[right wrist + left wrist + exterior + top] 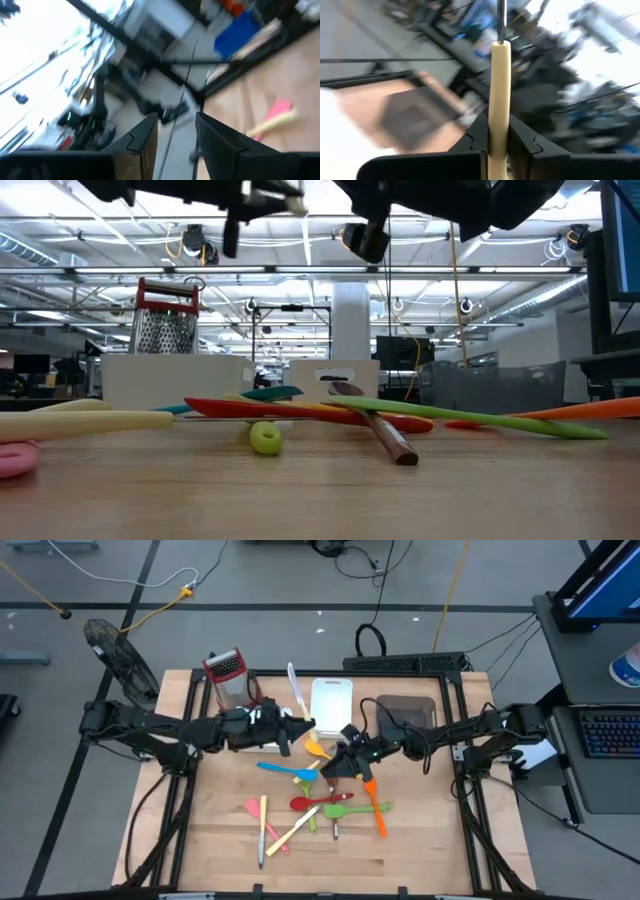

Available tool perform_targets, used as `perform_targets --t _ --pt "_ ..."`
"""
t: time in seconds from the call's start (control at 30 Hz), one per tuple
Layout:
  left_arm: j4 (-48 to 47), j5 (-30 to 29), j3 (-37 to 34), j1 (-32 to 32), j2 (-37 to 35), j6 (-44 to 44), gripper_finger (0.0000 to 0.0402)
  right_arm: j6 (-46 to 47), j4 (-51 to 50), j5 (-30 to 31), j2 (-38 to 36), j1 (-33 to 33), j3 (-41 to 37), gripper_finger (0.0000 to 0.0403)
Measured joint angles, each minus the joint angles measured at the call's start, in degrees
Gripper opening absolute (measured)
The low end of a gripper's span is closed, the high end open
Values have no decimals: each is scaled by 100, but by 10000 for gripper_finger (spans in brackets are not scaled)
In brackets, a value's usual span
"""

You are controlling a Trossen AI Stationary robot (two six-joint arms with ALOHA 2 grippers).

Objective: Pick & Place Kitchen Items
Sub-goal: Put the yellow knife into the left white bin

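My left gripper [303,726] is over the table's middle, shut on a slim utensil [295,688] with a cream handle and a metal shaft [500,20]. My right gripper [337,760] is close to its right, open [176,118], with nothing between its fingers. Below them several kitchen items lie flat on the wooden table: a blue spoon [282,770], a red spoon [310,802], green spatulas [348,808], an orange spatula [376,812], a pink one [252,808], a yellow stick [263,816] and a cream one [296,830]. My left gripper pinches the cream handle [499,100] between its two fingers, which lie across it. The fingers come at it level, from the table's left. The utensil is lifted clear of the table, and its metal shaft reaches out past the fingers toward the far edge.
A red-topped metal box grater [226,672] stands at the far left. A white tray [331,700] and a brown tray [406,714] lie at the far side. A yellow-orange utensil [318,748] lies between the grippers. The near part of the table [420,860] is bare wood.
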Motion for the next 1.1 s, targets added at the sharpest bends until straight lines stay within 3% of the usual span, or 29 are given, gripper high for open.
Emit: perform_targets --t 0.23,0.4,0.53,0.73,0.9,1.1 --pt "-2315 -1149 7 -151 -1072 685 28 -46 -411 -507 1 0 -2 117" --pt "-5278 -1863 660 -352 -1346 695 28 -166 -427 -505 2 0 -4 111" --pt "-7347 -2105 1495 -340 -1038 759 28 -279 -432 -478 8 -7 -4 110" --pt "-9404 -2155 2395 -133 -337 1206 28 -367 -431 -470 6 -7 -4 109" --pt "-10922 -2135 2660 44 267 1427 28 -527 -426 -461 6 -7 -4 108" --pt "-11868 -2118 2662 207 850 1638 28 -930 -383 -467 6 -30 -4 107"
